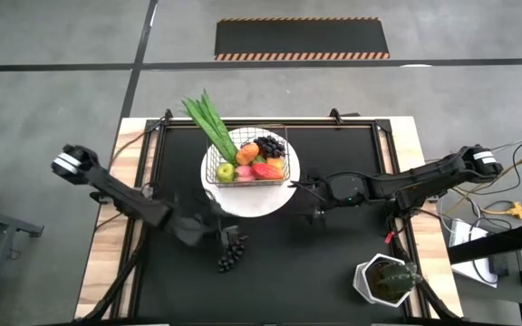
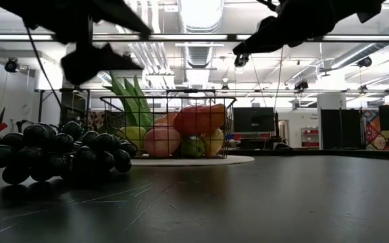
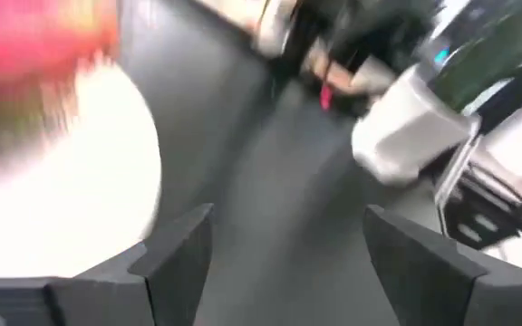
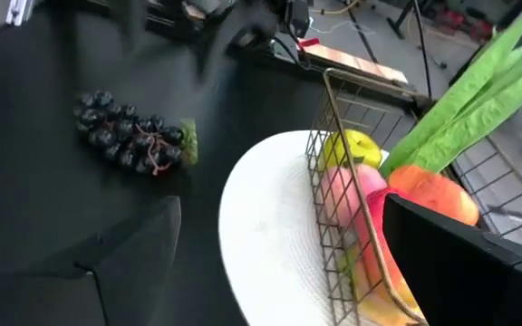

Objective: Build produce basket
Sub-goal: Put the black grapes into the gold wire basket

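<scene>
The grey wire basket stands on a round white plate at the table's middle. It holds an apple, a peach, an orange, red fruit and a purple grape bunch. Green leafy stalks stick out over its far left corner. A dark grape bunch lies on the black mat, near of the plate; it also shows in the low view. My left gripper is open and empty, above and just left of this bunch. My right gripper is open and empty, at the plate's right edge, facing the basket.
A green plant in a white hexagonal pot stands at the near right of the mat. The mat's wooden border runs along the left and right sides. Bare mat lies between the grapes and the pot.
</scene>
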Tool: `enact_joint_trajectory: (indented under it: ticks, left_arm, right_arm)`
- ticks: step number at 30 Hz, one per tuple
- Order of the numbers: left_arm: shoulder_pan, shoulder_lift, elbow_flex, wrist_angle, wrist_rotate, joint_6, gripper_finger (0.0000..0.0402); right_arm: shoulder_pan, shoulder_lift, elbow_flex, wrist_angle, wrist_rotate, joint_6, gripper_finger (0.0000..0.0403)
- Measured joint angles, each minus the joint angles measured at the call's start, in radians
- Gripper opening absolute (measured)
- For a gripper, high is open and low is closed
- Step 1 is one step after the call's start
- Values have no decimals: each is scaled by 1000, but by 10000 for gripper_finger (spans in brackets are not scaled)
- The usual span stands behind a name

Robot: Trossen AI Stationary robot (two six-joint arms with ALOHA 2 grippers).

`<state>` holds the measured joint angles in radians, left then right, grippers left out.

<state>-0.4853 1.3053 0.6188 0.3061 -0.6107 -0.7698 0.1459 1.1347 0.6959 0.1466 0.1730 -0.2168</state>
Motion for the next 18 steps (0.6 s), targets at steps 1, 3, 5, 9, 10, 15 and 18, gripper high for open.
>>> enact_joint_trajectory:
  ticks: [1, 3, 5, 9, 10, 15, 18]
  left_arm:
    - [-4, 40, 31, -54, 24, -90, 264]
    - [-9, 118, 106, -195, 86, -236, 261]
    - [-9, 188, 208, -379, 161, -329, 257]
    - [-1, 326, 452, -798, 282, -345, 250]
    - [-1, 357, 511, -892, 297, -313, 249]
    - [0, 478, 682, -1151, 282, -73, 248]
    - [15, 515, 686, -1151, 278, 17, 248]
  right_arm:
    - [0, -2, 0, -1, 0, -20, 365]
    - [0, -3, 0, 1, 2, -64, 365]
    - [-1, -1, 0, 1, 3, -102, 365]
    - [-5, 5, 0, 0, 2, -139, 365]
    - [-5, 5, 0, 0, 2, -140, 365]
    - [-5, 5, 0, 0, 2, -140, 365]
    - [-5, 5, 0, -1, 3, -137, 365]
